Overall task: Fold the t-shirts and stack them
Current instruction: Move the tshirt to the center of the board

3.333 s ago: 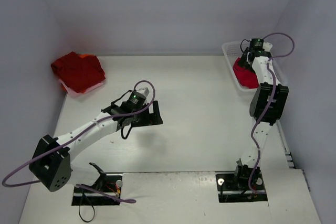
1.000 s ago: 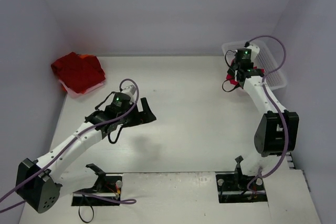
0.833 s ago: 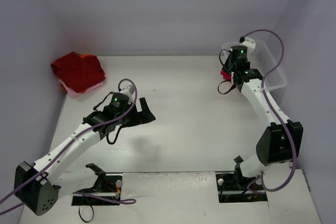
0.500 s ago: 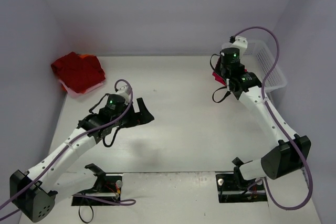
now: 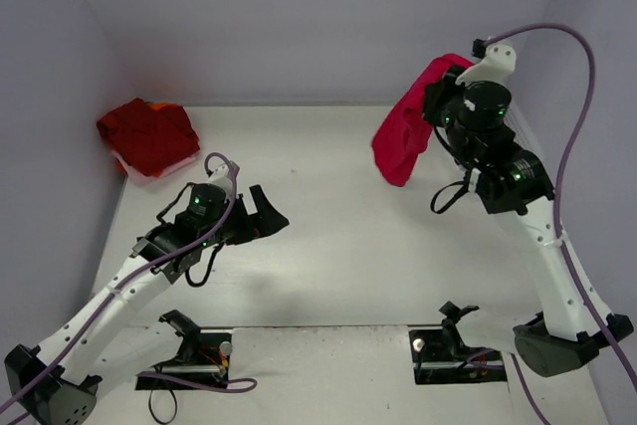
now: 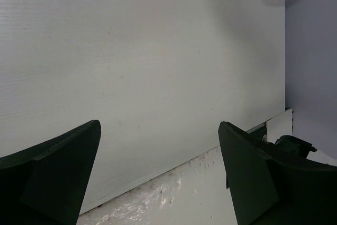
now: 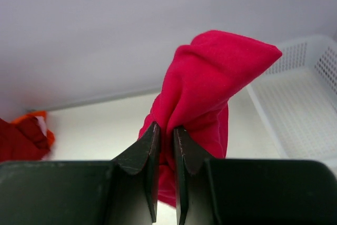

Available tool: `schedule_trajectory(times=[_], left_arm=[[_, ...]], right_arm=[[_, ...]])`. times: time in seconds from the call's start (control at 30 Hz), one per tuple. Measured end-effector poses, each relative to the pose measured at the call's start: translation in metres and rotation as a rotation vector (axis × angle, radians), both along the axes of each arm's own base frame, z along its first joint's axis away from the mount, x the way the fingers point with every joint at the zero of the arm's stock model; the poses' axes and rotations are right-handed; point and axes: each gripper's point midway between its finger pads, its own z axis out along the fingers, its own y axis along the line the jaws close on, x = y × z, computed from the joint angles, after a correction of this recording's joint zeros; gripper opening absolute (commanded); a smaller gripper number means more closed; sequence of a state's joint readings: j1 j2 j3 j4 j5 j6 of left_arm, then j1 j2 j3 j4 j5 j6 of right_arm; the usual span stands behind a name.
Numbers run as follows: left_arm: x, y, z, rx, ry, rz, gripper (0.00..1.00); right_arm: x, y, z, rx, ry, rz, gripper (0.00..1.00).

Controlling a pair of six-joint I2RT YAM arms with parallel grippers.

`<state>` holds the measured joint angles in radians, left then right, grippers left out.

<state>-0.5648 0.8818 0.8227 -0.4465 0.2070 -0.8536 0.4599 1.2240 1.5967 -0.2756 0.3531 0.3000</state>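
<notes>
Top external: right gripper (image 7: 165, 138) pinches a red t-shirt (image 5: 401, 141), dangling in the air beside the basket (image 7: 303, 104); left gripper (image 6: 159, 133) spread wide, holding nothing, well apart from the basket.

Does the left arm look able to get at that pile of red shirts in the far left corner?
Probably yes. The pile of red shirts lies on the left arm's own side, only bare table between them, and its fingers stand open and empty.
</notes>
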Motion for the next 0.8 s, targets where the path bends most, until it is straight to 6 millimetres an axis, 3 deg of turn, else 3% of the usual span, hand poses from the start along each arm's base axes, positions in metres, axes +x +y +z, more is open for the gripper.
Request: schedule_trajectory(times=[0.23, 0.4, 0.57, 0.8], left_arm=[[-0.002, 0.002, 0.008, -0.022, -0.017, 0.017, 0.88], [-0.001, 0.002, 0.008, -0.020, -0.018, 0.024, 0.88], [0.003, 0.002, 0.014, -0.032, -0.048, 0.034, 0.88], [0.020, -0.013, 0.047, -0.128, -0.199, 0.008, 0.88]], right_arm=[[-0.042, 0.000, 0.083, 0.083, -0.193, 0.113, 0.00], [-0.075, 0.013, 0.123, 0.139, -0.302, 0.267, 0.00], [-0.087, 0.036, 0.122, 0.175, -0.293, 0.405, 0.00], [-0.064, 0.066, 0.090, 0.181, -0.180, 0.489, 0.00]])
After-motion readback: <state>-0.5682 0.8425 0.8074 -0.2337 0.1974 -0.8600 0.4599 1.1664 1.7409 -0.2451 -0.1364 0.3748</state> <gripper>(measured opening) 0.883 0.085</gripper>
